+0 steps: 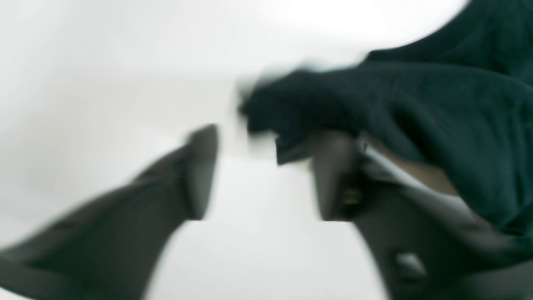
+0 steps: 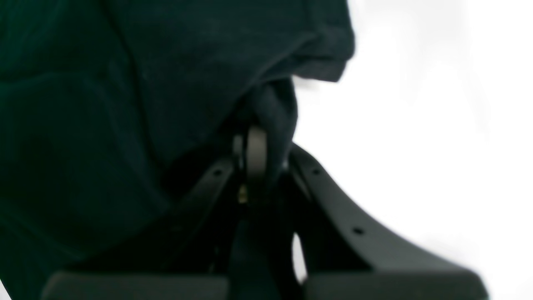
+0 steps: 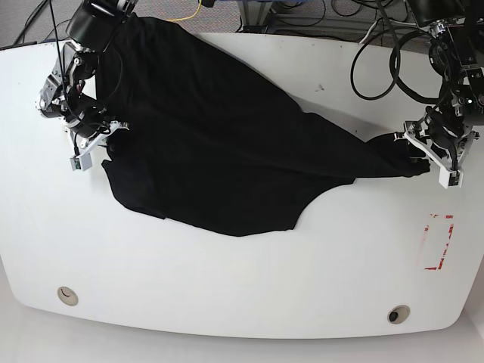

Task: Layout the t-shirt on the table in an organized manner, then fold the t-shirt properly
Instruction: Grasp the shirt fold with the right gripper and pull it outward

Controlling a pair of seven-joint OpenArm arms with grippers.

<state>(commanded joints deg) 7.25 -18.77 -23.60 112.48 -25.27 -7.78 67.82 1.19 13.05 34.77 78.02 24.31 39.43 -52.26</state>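
Base view: t-shirt (image 3: 219,151) spread between both arms on the table (image 3: 227,287). Right gripper (image 2: 260,125) clamps a fold; left gripper (image 1: 258,166) stands parted, cloth draped beside one finger. Risk: uneven pull bunches fabric

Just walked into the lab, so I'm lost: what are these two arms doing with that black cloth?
They are spreading a black t-shirt on the white table. The right gripper is shut on cloth at one end. The left gripper stands open at the other end, cloth draped against one finger. The shirt lies stretched between them, wrinkled, not yet folded.
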